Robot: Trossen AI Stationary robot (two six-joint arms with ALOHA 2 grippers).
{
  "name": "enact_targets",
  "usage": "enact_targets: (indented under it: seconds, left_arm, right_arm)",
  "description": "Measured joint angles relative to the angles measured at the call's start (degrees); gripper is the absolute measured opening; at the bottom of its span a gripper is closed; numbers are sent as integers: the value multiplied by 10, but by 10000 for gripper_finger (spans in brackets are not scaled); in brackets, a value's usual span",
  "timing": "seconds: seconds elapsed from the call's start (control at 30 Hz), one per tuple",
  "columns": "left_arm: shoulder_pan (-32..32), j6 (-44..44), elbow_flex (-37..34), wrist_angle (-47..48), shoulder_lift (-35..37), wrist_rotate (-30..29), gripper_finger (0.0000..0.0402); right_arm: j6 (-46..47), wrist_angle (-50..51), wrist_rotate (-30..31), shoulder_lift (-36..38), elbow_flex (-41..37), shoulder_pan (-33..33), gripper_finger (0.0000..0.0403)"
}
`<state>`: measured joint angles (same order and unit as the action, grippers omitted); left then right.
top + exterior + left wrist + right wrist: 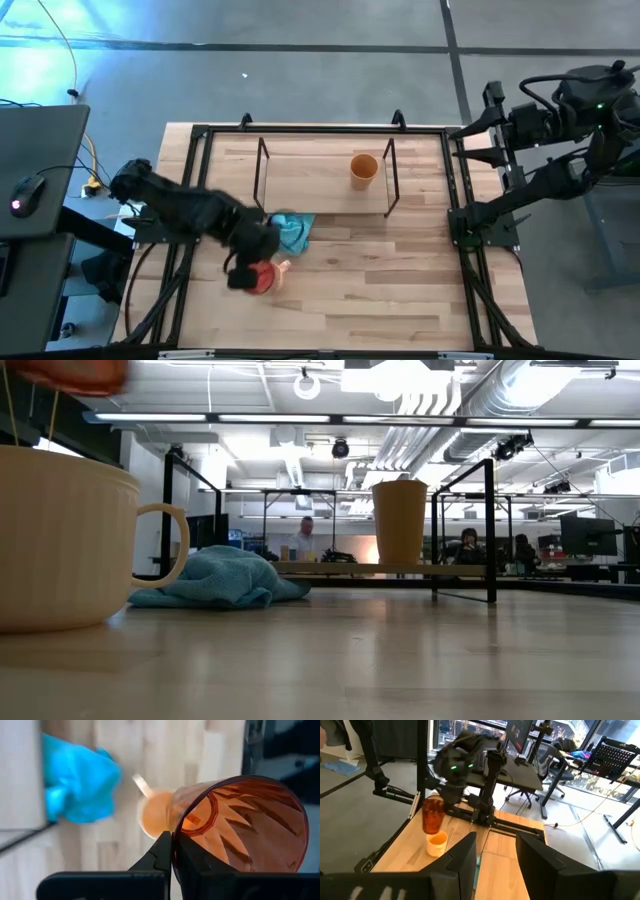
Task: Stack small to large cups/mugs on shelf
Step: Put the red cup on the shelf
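The red patterned cup (433,816) hangs from my left gripper (172,857), which is shut on its rim, just above the light orange mug (437,843). The mug (60,540) stands on its base on the table near the left front, with its handle (165,550) toward the teal cloth (293,232). The amber tumbler (364,170) stands upright on the shelf (310,172). My right gripper (495,852) waits open, raised over the table's right edge. My left gripper pinches the red cup's rim wall (173,837), one finger inside the cup and one outside. The fingers come from above, pointing steeply down. The cup hangs below them with its open end up, lifted clear of the table and over the mug.
The teal cloth lies bunched on the table between the mug and the shelf's near edge. The shelf's black wire posts (390,175) rise beside the tumbler. Bare board lies left of the tumbler (300,165). People sit in the room behind the table (468,545).
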<state>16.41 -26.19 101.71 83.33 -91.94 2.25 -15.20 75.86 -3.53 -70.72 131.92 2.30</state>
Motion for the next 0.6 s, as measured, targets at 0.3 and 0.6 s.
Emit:
enact_targets:
  seconds: [0.3,0.6]
  left_arm:
    - [-131,74,18,-2,0,-17,0]
    - [-241,149,18,-49,-1,-34,0]
  right_arm:
    - [8,13,-1,0,0,0,130]
    - [8,18,-1,0,0,0,130]
